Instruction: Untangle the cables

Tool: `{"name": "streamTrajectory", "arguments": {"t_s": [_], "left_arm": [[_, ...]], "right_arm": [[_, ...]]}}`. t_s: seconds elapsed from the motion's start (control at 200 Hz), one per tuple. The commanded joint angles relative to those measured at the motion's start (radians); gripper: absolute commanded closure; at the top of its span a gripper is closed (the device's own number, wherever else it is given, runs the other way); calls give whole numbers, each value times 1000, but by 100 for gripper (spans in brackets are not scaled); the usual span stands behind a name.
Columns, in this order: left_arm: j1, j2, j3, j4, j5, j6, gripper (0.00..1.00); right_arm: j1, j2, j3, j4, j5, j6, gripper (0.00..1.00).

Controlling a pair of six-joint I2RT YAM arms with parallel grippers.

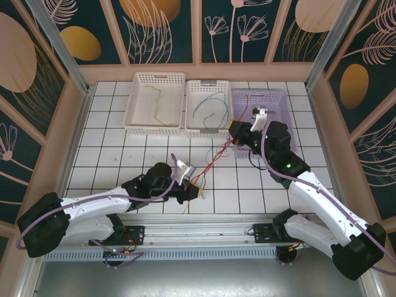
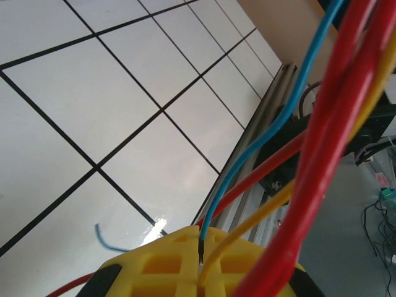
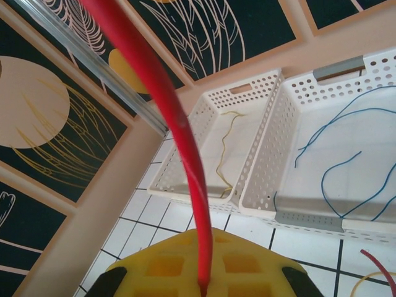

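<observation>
At left, the left gripper (image 1: pixel 195 185) is clamped on a bundle of thin blue, red and yellow wires (image 2: pixel 325 124), low over the white tiled table (image 1: pixel 124 161). One thin red wire (image 1: pixel 216 158) runs taut up to the right gripper (image 1: pixel 235 132), which is pinched shut on it beside the lilac perforated plastic basket (image 1: pixel 275 99). Risk: more pull cinches the tangle, or the red wire slips from the pads.

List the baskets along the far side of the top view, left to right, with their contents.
Left white basket holding a yellow wire → middle white basket holding blue wires → purple basket.
</observation>
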Motion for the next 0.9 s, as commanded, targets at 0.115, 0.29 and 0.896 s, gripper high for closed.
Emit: {"name": "streamTrajectory", "arguments": {"t_s": [0.115, 0.29, 0.896], "left_arm": [[-3, -58, -19, 0, -39, -3, 100], [-3, -122, 4, -153, -178, -25, 100], [-2, -226, 256, -670, -328, -6, 100]], "right_arm": [[-4, -44, 79, -32, 89, -23, 100], [-80, -104, 102, -120, 205, -27, 100], [-185, -101, 218, -248, 259, -90, 100]]}}
